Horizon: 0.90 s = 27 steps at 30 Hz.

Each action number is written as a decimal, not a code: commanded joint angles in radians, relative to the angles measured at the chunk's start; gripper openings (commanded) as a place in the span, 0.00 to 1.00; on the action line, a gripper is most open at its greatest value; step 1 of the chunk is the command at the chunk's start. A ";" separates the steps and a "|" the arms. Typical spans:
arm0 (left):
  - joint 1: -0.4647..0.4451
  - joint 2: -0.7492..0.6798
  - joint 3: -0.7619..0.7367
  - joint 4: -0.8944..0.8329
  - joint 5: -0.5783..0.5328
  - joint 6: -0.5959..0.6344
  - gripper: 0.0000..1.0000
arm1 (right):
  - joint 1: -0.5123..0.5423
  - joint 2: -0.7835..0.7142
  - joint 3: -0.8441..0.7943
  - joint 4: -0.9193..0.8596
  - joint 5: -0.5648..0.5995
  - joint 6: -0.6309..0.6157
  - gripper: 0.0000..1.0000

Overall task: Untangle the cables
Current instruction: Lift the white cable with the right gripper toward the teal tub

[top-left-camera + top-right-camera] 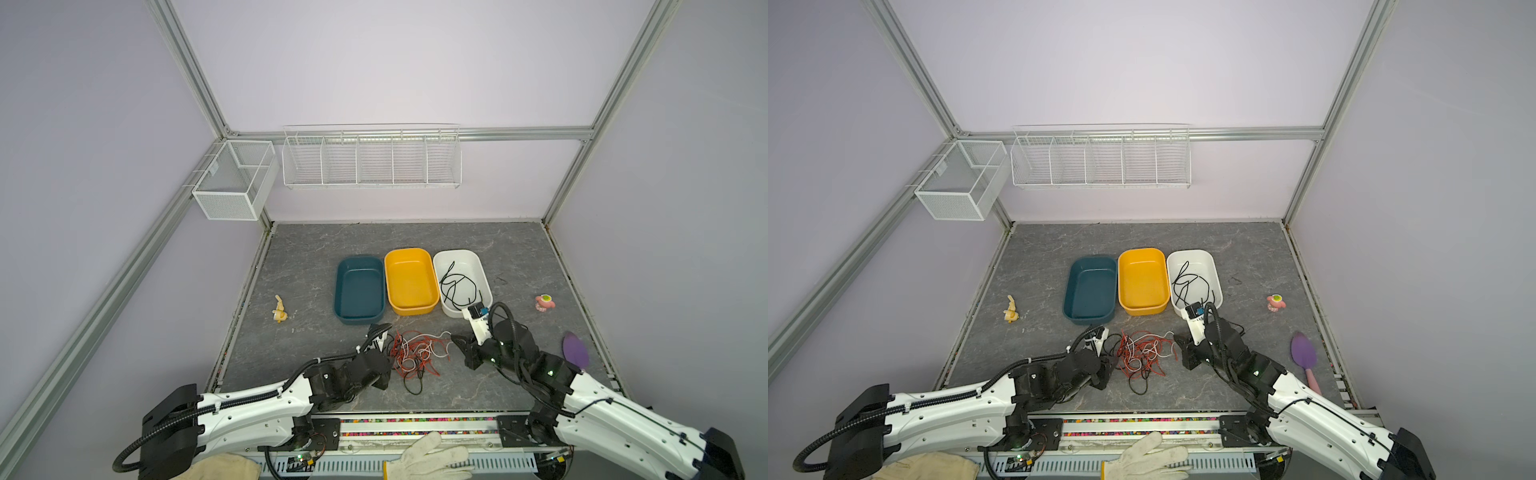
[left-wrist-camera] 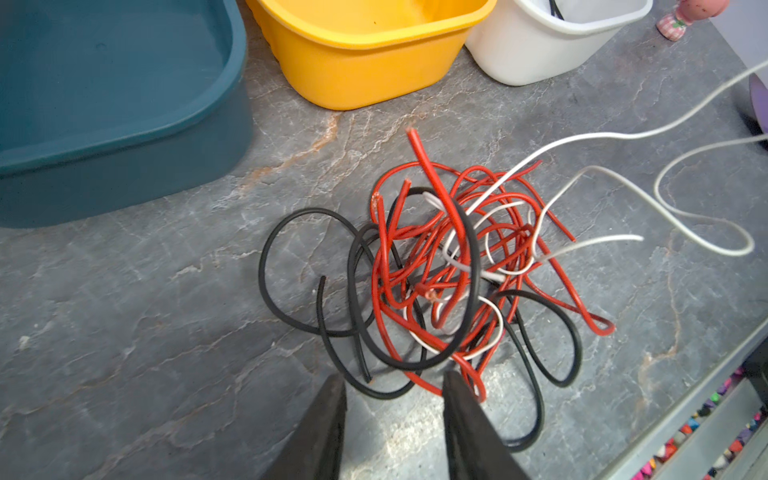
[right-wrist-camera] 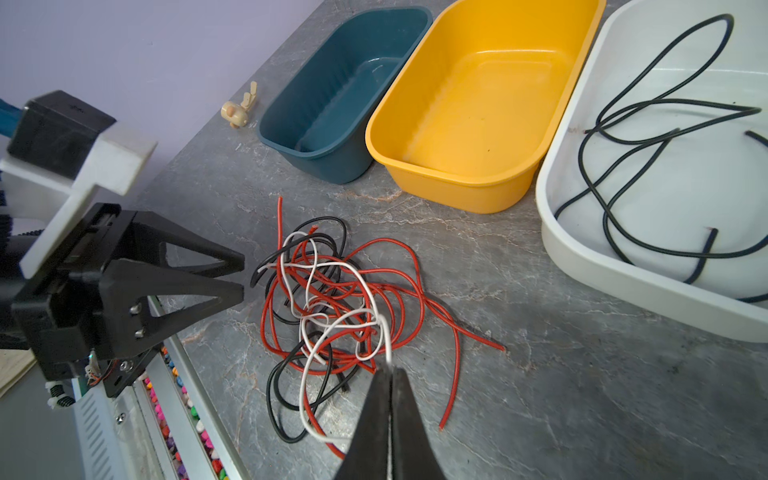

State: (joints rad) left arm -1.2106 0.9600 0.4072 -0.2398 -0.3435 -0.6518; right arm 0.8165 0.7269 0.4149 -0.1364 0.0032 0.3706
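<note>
The cables [image 1: 415,353] lie as one tangle of red-orange, black and white strands on the grey table, in front of the bins, in both top views [image 1: 1144,353]. My left gripper [image 2: 394,380] is open at the tangle's left edge, with its tips just short of a black loop and nothing between them. Seen from the right wrist, the left gripper [image 3: 242,275] points at the heap. My right gripper [image 3: 388,368] is shut on a white cable [image 3: 384,332] at the tangle's right side [image 1: 454,337]. Another black cable [image 1: 457,286] lies coiled in the white bin [image 1: 457,252].
A teal bin [image 1: 360,258] and a yellow bin [image 1: 409,250] stand beside the white one behind the tangle. A beige toy [image 1: 279,309] sits at the left. A pink toy [image 1: 544,302] and a purple scoop [image 1: 575,349] are at the right. White gloves [image 1: 428,457] lie at the front rail.
</note>
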 commanded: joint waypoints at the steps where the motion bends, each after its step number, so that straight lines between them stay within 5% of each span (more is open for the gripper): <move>1: 0.005 0.017 -0.008 0.041 0.015 -0.014 0.41 | -0.012 -0.044 -0.018 0.021 -0.010 0.019 0.06; 20: 0.012 0.101 0.002 0.083 -0.003 -0.012 0.42 | -0.087 -0.262 -0.059 0.021 -0.107 0.068 0.06; 27: 0.018 0.098 -0.017 0.094 -0.016 -0.016 0.42 | -0.098 -0.291 0.138 -0.196 -0.048 0.046 0.06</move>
State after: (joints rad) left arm -1.1999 1.0588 0.4061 -0.1661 -0.3325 -0.6514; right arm 0.7258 0.4370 0.4625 -0.2371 -0.0761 0.4217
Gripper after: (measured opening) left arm 0.415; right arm 0.063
